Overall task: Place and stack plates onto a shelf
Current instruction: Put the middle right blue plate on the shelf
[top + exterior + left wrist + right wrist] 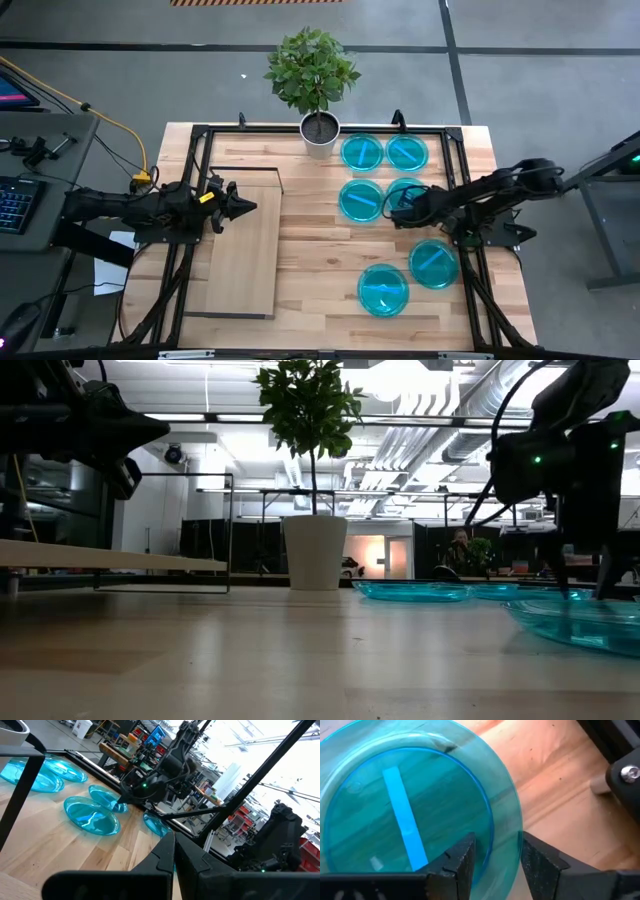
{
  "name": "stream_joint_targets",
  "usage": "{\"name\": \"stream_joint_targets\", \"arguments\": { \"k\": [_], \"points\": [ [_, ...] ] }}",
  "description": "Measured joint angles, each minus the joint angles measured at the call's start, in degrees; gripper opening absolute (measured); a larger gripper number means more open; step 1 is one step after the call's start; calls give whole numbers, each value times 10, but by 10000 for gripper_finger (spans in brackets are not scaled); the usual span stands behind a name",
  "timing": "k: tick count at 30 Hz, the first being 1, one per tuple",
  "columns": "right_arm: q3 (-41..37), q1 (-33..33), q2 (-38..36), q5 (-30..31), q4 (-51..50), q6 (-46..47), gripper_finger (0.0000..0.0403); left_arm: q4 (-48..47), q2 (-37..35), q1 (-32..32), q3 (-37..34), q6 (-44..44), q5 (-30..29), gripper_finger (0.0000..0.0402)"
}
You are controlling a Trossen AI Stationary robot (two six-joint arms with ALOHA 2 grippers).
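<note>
The right gripper (496,857) straddles the rim of a cyan plate (410,805) right of centre in the high view, fingers narrowly apart, probably to pinch its thin edge. The shelf (243,240) lies bare at lower left, the left gripper (238,207) above it, fingers together.

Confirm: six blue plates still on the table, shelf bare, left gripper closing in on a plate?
Wrong arm. The high view shows the right gripper at a plate; the left gripper waits over the bare shelf. Six plates on the table is correct.
</note>
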Motion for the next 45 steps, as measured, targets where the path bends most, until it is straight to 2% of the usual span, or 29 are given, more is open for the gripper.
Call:
{"name": "stream_joint_targets", "arguments": {
  "k": [4,10,12,16,28,31,38,45],
  "points": [
    [1,-4,20,7,4,-1,115,0,0,0,0,0,0,1],
    [-1,-4,22,28,2,-29,21,0,0,0,0,0,0,1],
    [-2,-2,14,32,-2,-40,7,0,0,0,0,0,0,1],
    [-3,4,-25,29,-26,-47,3,0,0,0,0,0,0,1],
    [-2,35,-196,121,-72,-32,0,0,0,0,0,0,0,1],
    [0,35,-224,139,-68,-58,0,0,0,0,0,0,0,1],
    [60,30,-248,166,-135,-124,0,0,0,0,0,0,0,1],
    [109,28,-248,196,-137,-186,0,0,0,0,0,0,0,1]
  ]
}}
